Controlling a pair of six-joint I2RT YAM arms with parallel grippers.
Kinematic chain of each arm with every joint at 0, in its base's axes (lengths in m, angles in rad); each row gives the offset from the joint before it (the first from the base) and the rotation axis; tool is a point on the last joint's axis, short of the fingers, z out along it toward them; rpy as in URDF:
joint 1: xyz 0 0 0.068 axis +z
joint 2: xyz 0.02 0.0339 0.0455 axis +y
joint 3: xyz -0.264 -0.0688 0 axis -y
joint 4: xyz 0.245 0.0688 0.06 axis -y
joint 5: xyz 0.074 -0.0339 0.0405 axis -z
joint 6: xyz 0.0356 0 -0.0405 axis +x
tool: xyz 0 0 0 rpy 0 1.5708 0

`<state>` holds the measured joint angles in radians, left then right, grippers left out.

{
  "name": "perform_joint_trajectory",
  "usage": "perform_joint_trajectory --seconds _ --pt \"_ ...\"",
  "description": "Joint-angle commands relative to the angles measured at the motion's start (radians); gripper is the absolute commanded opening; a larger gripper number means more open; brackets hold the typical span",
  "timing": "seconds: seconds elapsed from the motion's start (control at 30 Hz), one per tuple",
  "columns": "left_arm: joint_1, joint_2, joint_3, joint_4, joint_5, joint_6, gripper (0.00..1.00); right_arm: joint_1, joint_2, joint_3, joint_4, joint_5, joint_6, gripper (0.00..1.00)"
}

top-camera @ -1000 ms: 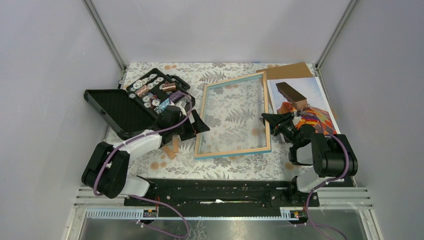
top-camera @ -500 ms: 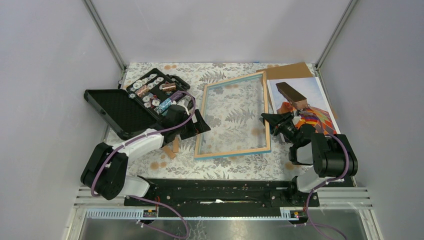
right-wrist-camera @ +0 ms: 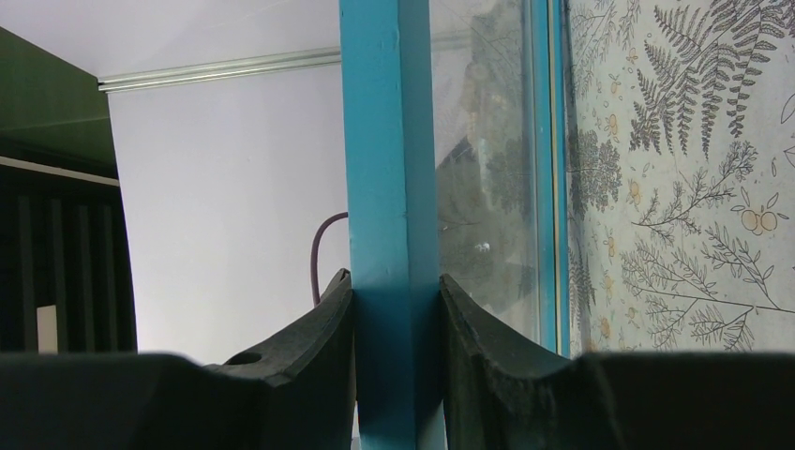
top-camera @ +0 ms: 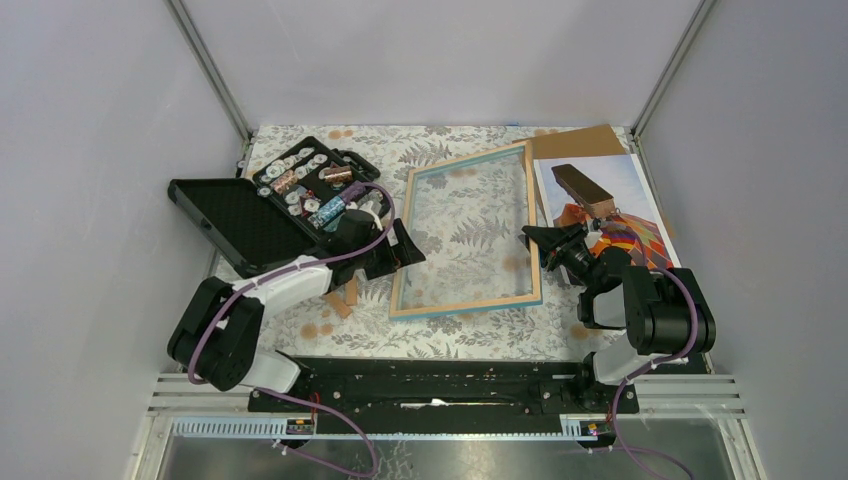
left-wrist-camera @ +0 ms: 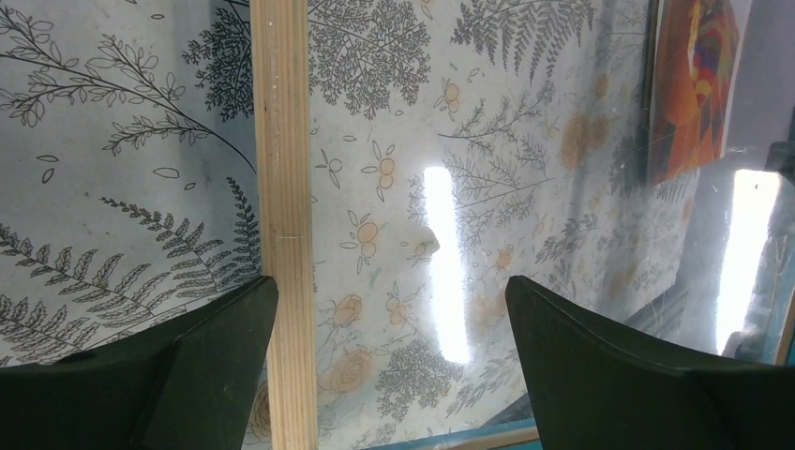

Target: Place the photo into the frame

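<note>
Your right end effector [top-camera: 531,238] was clamped on the frame [top-camera: 468,232], about halfway along its right rim. In the right wrist view its two pads [right-wrist-camera: 323,361] pressed flat against either side of the blue rim, with no gap showing.

Your left end effector [top-camera: 405,250] sat at the frame's left rim with its jaws spread wide. From the left wrist camera, one of its fingers [left-wrist-camera: 159,370] reached the outer side of the light wood rim, and the other hung over the clear pane well to the inside. Neither was gripping anything.

The frame was held tilted over the floral worktop [top-camera: 440,335] between the two arms, wood side up, with blue showing along its outer edges. Its far right corner overlapped the brown board [top-camera: 585,140]. The gripped rim was raised off the worktop.

The photo [top-camera: 620,200] lay face up on the right side of the worktop, just beside the frame's right rim and outside it. Its far edge rested over the board, and your right arm covered its near part. Through the pane, the left wrist view caught a strip of its orange-red print.

The black case [top-camera: 240,225] stood open at the left, near your left arm, with small parts in its tray.
</note>
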<state>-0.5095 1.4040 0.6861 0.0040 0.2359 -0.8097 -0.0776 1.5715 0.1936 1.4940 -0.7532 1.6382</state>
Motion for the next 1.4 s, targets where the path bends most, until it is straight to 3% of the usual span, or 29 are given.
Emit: perform_joint_trajectory --seconds 0.0,0.2,0.43,0.67,1.0,1.37 --pt "-0.003 0.03 0.015 0.065 0.028 -0.011 0.96 -0.004 -0.031 0.027 0.192 -0.029 0.031 0.09" --pt "-0.003 0.063 -0.006 0.133 0.097 -0.045 0.96 -0.004 -0.038 0.029 0.192 -0.033 0.038 0.1" --pt "-0.002 0.084 -0.028 0.191 0.133 -0.071 0.96 -0.004 -0.074 0.033 0.192 -0.043 0.061 0.25" --pt "-0.003 0.114 -0.039 0.243 0.165 -0.092 0.96 -0.004 -0.087 0.03 0.193 -0.044 0.075 0.27" --pt "-0.003 0.145 -0.038 0.297 0.206 -0.096 0.96 -0.004 -0.069 0.02 0.172 -0.046 0.047 0.44" --pt "-0.004 0.234 -0.096 0.5 0.32 -0.188 0.95 -0.004 -0.059 -0.015 0.035 -0.046 -0.091 0.46"
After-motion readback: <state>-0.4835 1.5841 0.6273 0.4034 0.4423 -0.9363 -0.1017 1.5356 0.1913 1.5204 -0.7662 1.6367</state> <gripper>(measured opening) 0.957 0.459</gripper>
